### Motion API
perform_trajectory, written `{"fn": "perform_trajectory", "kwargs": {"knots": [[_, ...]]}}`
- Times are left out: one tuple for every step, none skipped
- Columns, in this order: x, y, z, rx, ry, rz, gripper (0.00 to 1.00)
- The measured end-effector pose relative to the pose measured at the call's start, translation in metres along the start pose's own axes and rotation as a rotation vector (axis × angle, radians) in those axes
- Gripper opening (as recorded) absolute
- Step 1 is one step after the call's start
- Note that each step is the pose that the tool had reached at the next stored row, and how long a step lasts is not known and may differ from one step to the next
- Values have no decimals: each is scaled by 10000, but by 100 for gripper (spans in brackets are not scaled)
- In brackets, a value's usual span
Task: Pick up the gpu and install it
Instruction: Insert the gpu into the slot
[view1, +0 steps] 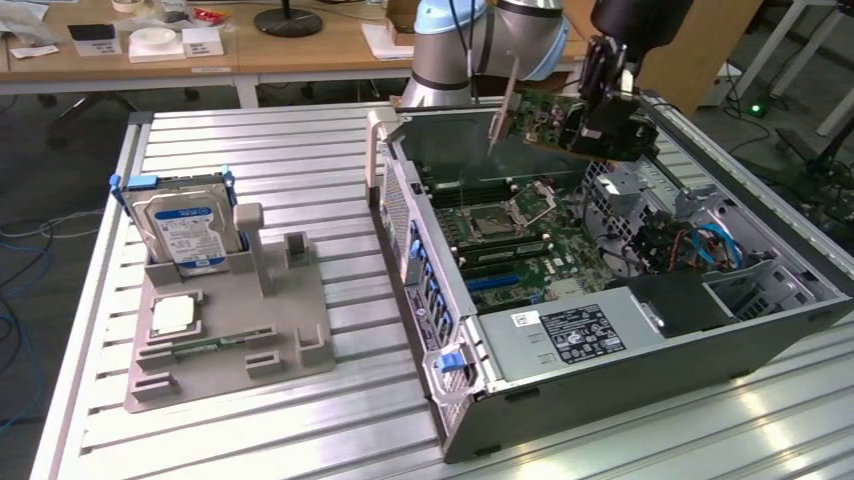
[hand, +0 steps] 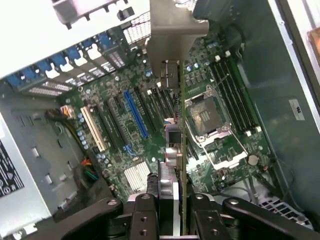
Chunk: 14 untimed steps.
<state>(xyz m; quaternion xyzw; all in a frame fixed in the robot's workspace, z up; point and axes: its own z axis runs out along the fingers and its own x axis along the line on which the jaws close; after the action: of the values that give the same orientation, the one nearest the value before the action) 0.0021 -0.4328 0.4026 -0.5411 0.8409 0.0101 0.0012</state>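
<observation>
Green and studded with small parts, the gpu (view1: 541, 118) hangs in the air above the far end of the open computer case (view1: 601, 385), clear of the boards below and seated in no slot. The gripper (view1: 594, 125) is clamped narrowly on it, its black fingers (hand: 145, 215) pressing the card from both sides. The card's metal bracket (view1: 505, 100) stands roughly upright at the end toward the case's blue-tabbed wall. The case lies on its side on the slatted aluminium table (view1: 294, 160), taking up the half toward the exterior view's right edge, with its motherboard (view1: 514, 250) facing up and a labelled power supply (view1: 574, 335) at its near end. In the wrist view the gpu (hand: 182, 150) is seen edge-on as a thin line running away from the gripper (hand: 172, 205), its bracket (hand: 172, 30) at the far end. Under it lies the motherboard (hand: 115, 150), with the long blue slot (hand: 136, 115) to one side of the card's line and the processor socket (hand: 205, 117) to the other. Near the table's edge at the exterior view's left stands a grey holder (view1: 287, 330) with a blue-labelled hard drive (view1: 187, 225) upright in its far end and a narrow memory strip (view1: 207, 345) lying flat nearer its front.
</observation>
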Motion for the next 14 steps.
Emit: {"fn": "perform_trajectory", "kwargs": {"knots": [[0,0,6,0,3,-190,28],[0,0,12,1,5,-370,28],[0,0,18,-1,8,-549,28],[1,0,24,-3,11,-728,28],[1,0,30,-5,14,-907,28],[1,0,36,-6,16,-1087,28],[1,0,41,-7,18,-1267,28],[1,0,47,-7,20,-1463,28],[1,0,52,-5,22,-1628,28],[1,-1,57,-1,21,-1794,28],[1,-1,62,3,22,-1965,28],[1,-1,67,7,22,-2144,28],[1,-1,71,10,23,-2324,28],[1,-1,75,13,24,-2515,28]]}}
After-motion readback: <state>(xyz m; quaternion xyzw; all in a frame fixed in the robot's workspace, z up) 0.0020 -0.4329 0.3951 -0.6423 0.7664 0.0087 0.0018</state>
